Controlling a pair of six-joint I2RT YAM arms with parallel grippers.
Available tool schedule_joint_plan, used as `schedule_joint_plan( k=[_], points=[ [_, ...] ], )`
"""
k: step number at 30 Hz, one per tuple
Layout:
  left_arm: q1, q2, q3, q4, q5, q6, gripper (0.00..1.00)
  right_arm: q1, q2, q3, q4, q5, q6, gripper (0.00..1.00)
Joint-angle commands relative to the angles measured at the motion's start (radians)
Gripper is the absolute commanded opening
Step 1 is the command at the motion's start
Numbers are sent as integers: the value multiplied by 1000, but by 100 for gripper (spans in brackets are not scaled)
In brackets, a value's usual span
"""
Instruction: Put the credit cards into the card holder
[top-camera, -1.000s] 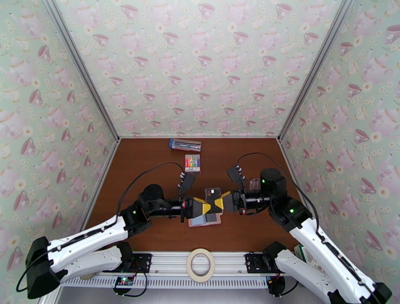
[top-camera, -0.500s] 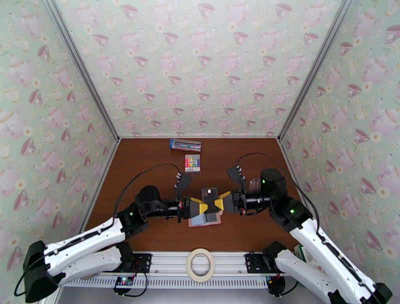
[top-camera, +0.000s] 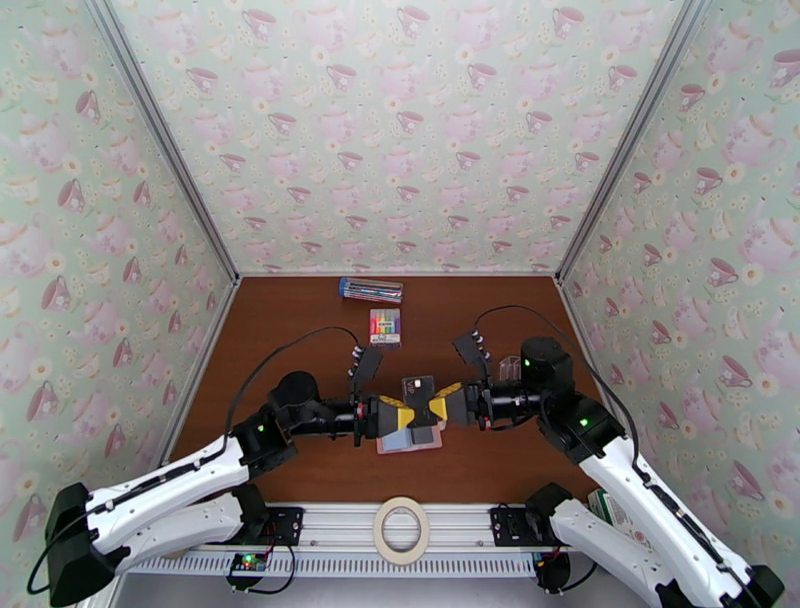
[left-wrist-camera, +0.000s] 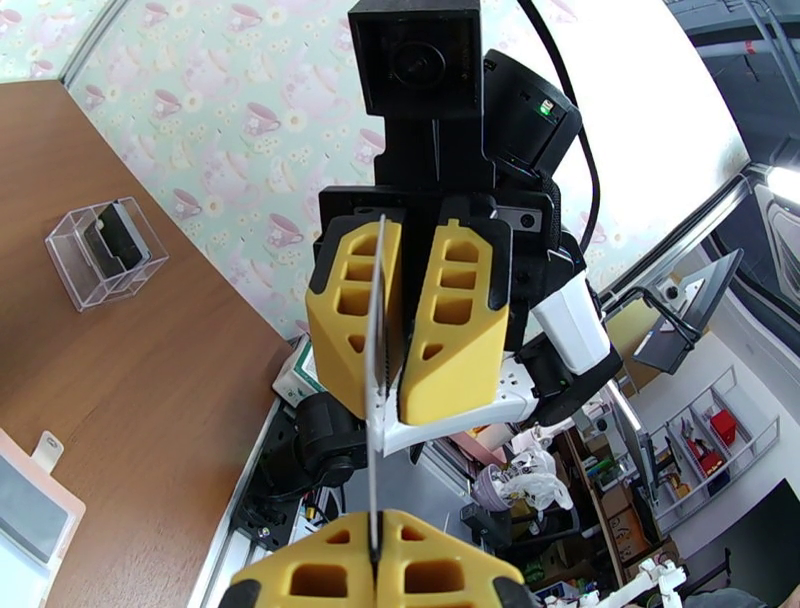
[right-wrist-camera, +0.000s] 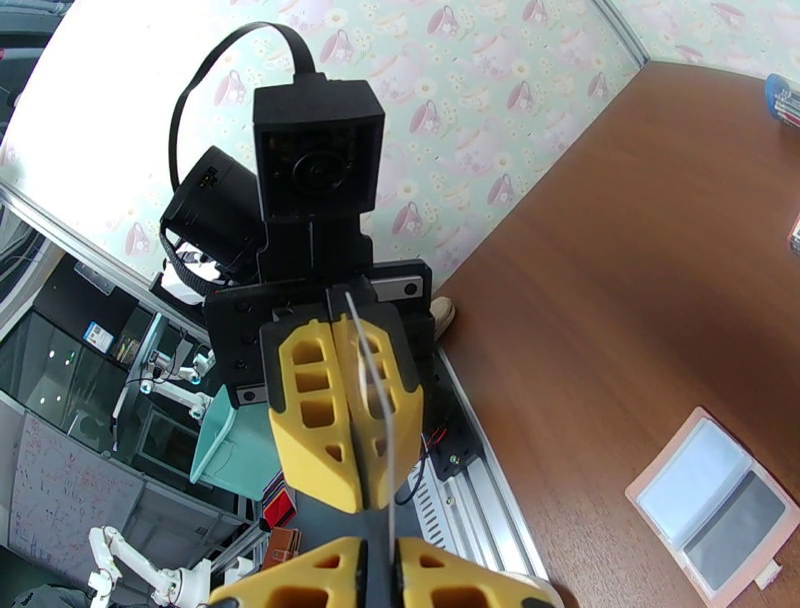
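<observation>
Above open card holder (top-camera: 405, 441): left tool (top-camera: 411, 412) clamped on credit card (top-camera: 418, 385) edge; right tool (top-camera: 431, 408) grip unclear.

A thin pale plastic card (right-wrist-camera: 361, 335) stands edge-on, pinched by the yellow-fingered left tool (right-wrist-camera: 366, 488). Nearby, a dusty-pink folding wallet (right-wrist-camera: 716, 502) lies open on the brown bench (right-wrist-camera: 620, 250).

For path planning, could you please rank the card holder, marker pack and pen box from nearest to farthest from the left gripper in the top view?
From the left gripper, shut on a credit card:
1. card holder, on the table just beneath it.
2. marker pack, farther back.
3. pen box, by the back wall.
</observation>
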Motion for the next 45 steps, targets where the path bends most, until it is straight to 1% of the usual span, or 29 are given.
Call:
schedule_joint_plan(
  k=[1, 10, 11, 12, 13, 14, 15, 16, 17, 18, 21, 23, 25, 26, 30, 35, 38, 45],
  points=[
    [6, 15, -16, 1, 21, -8, 0, 10, -2, 8, 33, -20, 7, 13],
    [5, 22, -16, -7, 27, -5, 0, 12, -8, 3, 36, -3, 12, 0],
    [5, 21, -16, -12, 20, -4, 0, 11, -8, 4, 34, 4, 13, 0],
    [5, 19, -15, -26, 9, 0, 2, 12, -6, 3, 27, 18, 14, 0],
    [6, 13, -14, -47, -13, 7, 15, 11, -2, 5, 12, 40, 14, 0],
    [6, 5, -15, -73, -47, 17, 36, 11, 2, 7, -1, 58, 14, 0],
    [6, -8, -14, -122, -107, 28, 56, 12, 9, 4, -11, 77, 19, 0],
    [9, -18, -14, -172, -172, 33, 69, 12, 18, 0, -20, 95, 21, 0],
    [18, -24, -14, -222, -223, 30, 75, 11, 29, 0, -37, 121, 20, 0],
    [30, -25, -19, -259, -262, 24, 78, 12, 45, -3, -58, 152, 15, 0],
    [87, -7, -34, -372, -354, -33, 80, 11, 119, -19, -107, 225, 10, 0],
    [116, 14, -60, -410, -387, -68, 80, 12, 164, -37, -128, 278, 10, 0],
    [127, 45, -74, -475, -447, -103, 80, 10, 212, -55, -142, 325, 15, 0],
    [127, 63, -88, -477, -453, -118, 80, 11, 238, -68, -144, 352, 19, 0],
    [126, 166, -136, -395, -407, -165, 80, 11, 344, -122, -136, 426, 32, 0],
    [116, 296, -143, -315, -382, -173, 77, 26, 443, -181, -43, 429, 56, 0],
    [103, 348, -118, -309, -385, -160, 76, 46, 487, -184, -1, 445, 65, 0],
    [81, 429, -83, -296, -386, -153, 75, 55, 592, -179, 72, 445, 92, 0]
  ],
)
